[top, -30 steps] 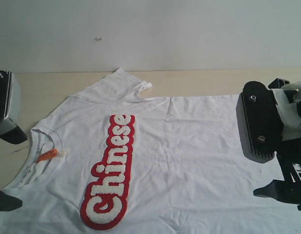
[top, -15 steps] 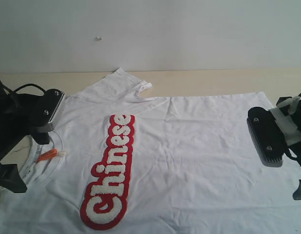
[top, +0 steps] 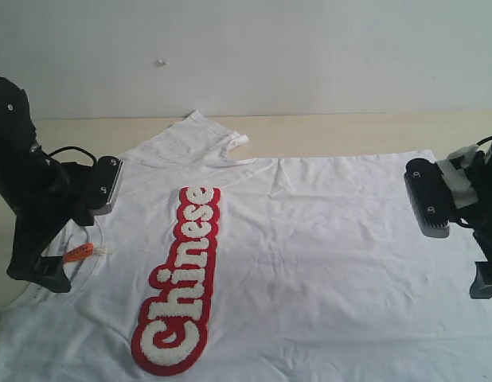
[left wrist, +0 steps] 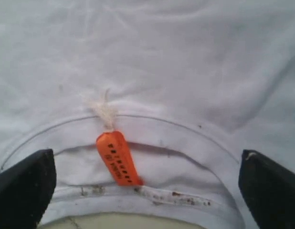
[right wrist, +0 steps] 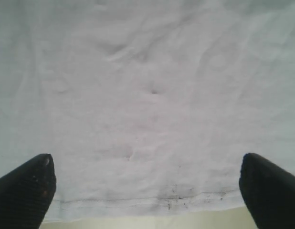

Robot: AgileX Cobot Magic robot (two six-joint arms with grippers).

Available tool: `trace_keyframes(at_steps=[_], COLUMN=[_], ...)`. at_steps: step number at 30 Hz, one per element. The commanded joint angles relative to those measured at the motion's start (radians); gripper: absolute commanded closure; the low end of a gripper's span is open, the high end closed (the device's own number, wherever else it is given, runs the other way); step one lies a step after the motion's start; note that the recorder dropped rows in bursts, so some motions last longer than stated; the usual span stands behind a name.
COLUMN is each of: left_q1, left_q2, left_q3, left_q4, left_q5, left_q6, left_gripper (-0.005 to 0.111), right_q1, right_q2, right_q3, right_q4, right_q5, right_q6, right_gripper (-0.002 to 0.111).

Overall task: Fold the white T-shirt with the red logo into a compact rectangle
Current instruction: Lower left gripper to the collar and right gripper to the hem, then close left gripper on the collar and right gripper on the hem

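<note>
While the white T-shirt (top: pixel 310 263) lies spread face up on the table (top: pixel 349 131), with its collar (left wrist: pixel 185 138) at the left and its hem (right wrist: pixel 138 200) at the right, no fold is made yet. At the left, the left gripper (top: pixel 75 231) hangs over the collar with its jaws wide apart and holds nothing. In the left wrist view the orange tag (left wrist: pixel 118 157) shows between the jaws.

I judge that the step in hand is to take the two ends of the shirt for a first fold. To do it well, this gripper should come down so that it takes the ribbed collar edge with both layers, not the tag alone.

Near the middle, the red logo (top: pixel 182 278) lies flat. The cloth around it has only small wrinkles, so the pull must be gentle and even.

At the right, the right gripper (top: pixel 457 239) is also wide open and empty over the hem, whose edge runs between its jaws in the right wrist view. Both grippers should close together and lift at the same height, otherwise the shirt can twist.
</note>
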Motion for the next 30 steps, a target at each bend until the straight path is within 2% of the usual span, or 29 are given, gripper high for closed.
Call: trace_keyframes(at_steps=[1,11,20,30], left_q1=[0.035,0.046,0.046,0.046], left_q2=[0.047,0.129,0.187,0.186], left_q3=[-0.047,-0.112,-0.113,-0.113], left_q4=[-0.050,-0.085,-0.090,-0.090], left_q5=[0.020,0.052,0.057,0.059], left_q6=[0.023,0.057,0.055,0.053], left_gripper=[0.005,0.005,0.005,0.005], right_q1=[-0.015,-0.015,-0.022,-0.143], right_q2=[0.048,0.089,0.115,0.184], right_q3=[-0.020,-0.020,-0.020,-0.024], right_q4=[0.025,0.036,0.034,0.033], right_q5=[-0.033,-0.080,-0.124,-0.162], right_q6=[-0.026,-0.036,-0.039,-0.107], right_gripper=[0.004,0.004,0.004,0.004])
